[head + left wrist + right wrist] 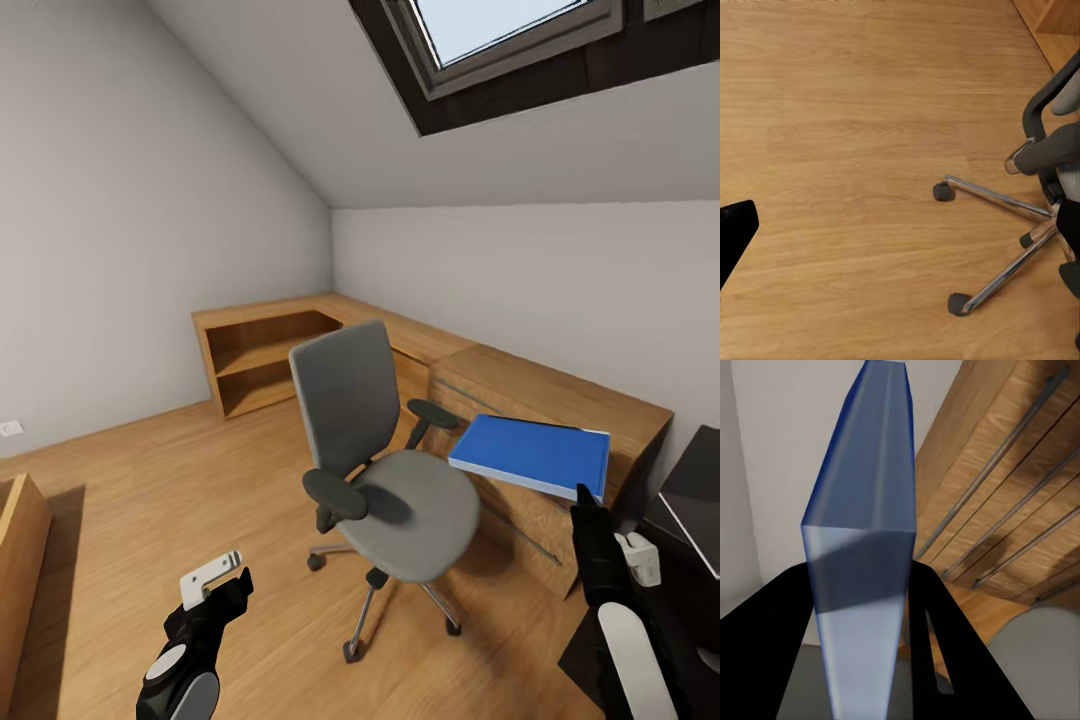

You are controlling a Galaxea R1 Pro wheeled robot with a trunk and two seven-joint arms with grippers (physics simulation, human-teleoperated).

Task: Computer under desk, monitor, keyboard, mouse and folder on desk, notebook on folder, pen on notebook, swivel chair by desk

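Note:
The grey swivel chair (385, 470) stands mid-floor on its chrome base (997, 201), its seat bare. My right gripper (584, 497) is shut on the near edge of the bright-blue folder (530, 452), holding it roughly level in the air just right of the chair's armrest. In the right wrist view the folder's pale edge (862, 532) runs between the two black fingers (772, 615). The left gripper (215, 585) hangs low over the floor left of the chair, open and holding nothing; its fingers show at the frame's two side edges. A corner of the black desk (690, 545) lies at far right.
A light-wood drawer chest (560, 400) sits behind the folder, and a low light-wood shelf unit (260, 360) fills the far corner. Another wooden piece (18, 560) stands at the left edge. Open wood floor (150, 480) lies left of the chair. A skylight (500, 30) is overhead.

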